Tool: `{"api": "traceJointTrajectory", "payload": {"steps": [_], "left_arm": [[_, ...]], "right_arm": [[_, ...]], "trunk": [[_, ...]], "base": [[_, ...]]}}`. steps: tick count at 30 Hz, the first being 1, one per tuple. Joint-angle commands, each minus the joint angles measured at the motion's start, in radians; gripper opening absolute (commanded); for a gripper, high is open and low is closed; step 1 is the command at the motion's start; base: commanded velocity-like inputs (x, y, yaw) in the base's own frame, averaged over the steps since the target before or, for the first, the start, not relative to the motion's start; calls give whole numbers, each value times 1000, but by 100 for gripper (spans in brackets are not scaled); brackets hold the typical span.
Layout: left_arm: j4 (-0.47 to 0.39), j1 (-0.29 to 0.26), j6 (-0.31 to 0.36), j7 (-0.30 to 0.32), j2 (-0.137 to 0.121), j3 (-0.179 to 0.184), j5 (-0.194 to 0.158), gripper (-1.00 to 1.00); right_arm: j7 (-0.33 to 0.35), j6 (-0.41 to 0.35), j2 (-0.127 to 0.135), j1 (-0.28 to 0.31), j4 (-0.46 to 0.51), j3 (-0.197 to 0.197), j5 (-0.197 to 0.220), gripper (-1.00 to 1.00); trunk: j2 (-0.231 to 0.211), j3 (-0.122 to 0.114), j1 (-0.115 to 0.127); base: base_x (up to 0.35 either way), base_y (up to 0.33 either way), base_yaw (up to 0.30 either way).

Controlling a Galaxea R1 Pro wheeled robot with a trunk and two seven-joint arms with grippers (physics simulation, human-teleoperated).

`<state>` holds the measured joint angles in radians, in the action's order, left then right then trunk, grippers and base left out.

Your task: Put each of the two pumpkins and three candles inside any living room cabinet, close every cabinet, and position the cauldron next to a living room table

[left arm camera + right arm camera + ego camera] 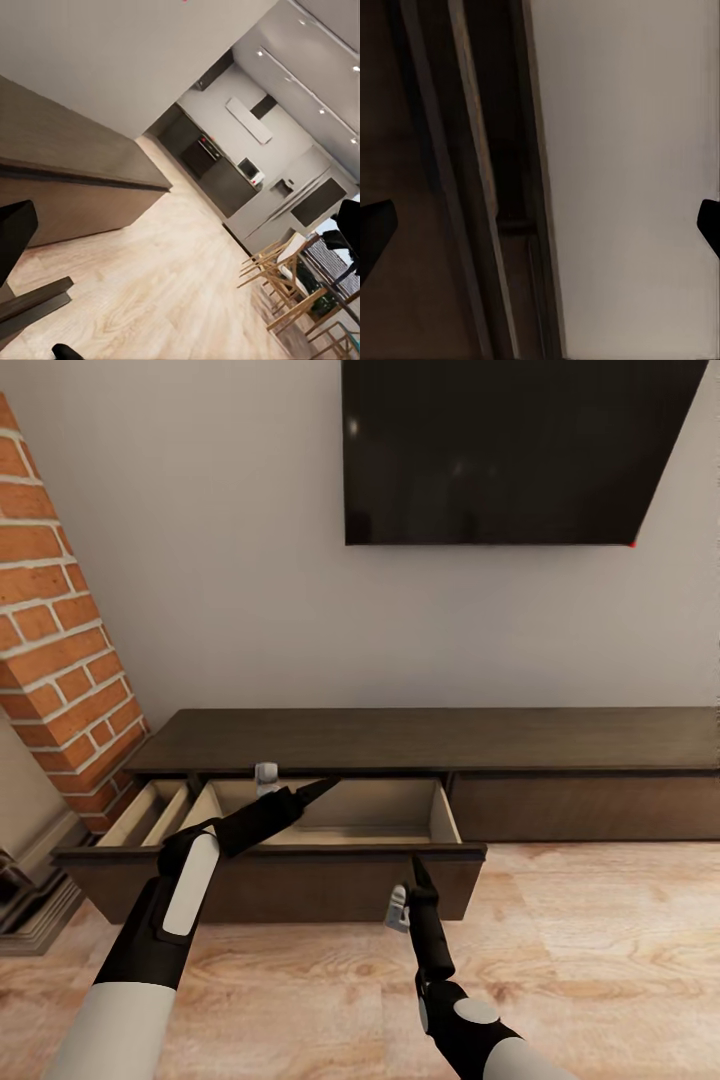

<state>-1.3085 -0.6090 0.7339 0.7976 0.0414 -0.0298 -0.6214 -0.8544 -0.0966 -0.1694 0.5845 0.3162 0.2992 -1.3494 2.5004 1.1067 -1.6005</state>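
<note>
Cabinet drawers are what I am working on here: the low dark-brown unit runs left to right along the far wall, and its left-hand drawer stands pulled out toward me over the wood floor, pale inside and, as far as I can see, holding nothing. No pumpkin, candle or cauldron shows from where I sit.

Nearest me, the right end effector points up and away, its tip right at the drawer's dark front panel, near that panel's right end. In the right wrist view its two dark fingertips sit far apart at the edges of the picture with nothing between them, so I read it as wide open and empty.

A little farther, the left end effector hangs over the open drawer, pointing right and slightly away. Its fingers look drawn to a narrow point from the head camera, but I cannot tell how far open it is; nothing appears to be in it.

My judgement: the drawer slides near-to-far, across the cabinet's long axis, so closing it means a push straight away from me. The right arm is nearer the panel and better placed.

Beyond, a dark television hangs on the wall, with a brick column at far left.
</note>
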Motion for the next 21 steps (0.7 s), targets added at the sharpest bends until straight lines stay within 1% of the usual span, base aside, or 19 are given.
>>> {"api": "traceJointTrajectory", "payload": {"steps": [1, 7, 10, 14, 21], "left_arm": [[0, 0, 2, -1, 0, 0, 2, 100], [2, 0, 4, -5, 0, -1, 2, 100], [7, 0, 4, -6, 0, -1, 2, 100], [10, 0, 2, -6, 0, -1, 2, 100], [13, 0, 3, -6, 0, -1, 0, 100]], "right_arm": [[-4, 0, 0, 0, 0, 0, 0, 100], [-16, 3, 1, 0, 2, 0, 0, 100], [-21, 6, 3, 0, 21, 0, 0, 100], [-21, 8, 16, 0, 35, 0, 3, 100], [-22, 11, 25, 0, 57, -2, 7, 100]], "trunk": [[0, -4, 0], [-41, -23, 23], [-62, -32, 34], [-90, -45, 49], [-139, -67, 76]], "base": [[0, 0, 0], [0, 0, 0], [0, 0, 0], [0, 0, 0], [0, 0, 0]]}}
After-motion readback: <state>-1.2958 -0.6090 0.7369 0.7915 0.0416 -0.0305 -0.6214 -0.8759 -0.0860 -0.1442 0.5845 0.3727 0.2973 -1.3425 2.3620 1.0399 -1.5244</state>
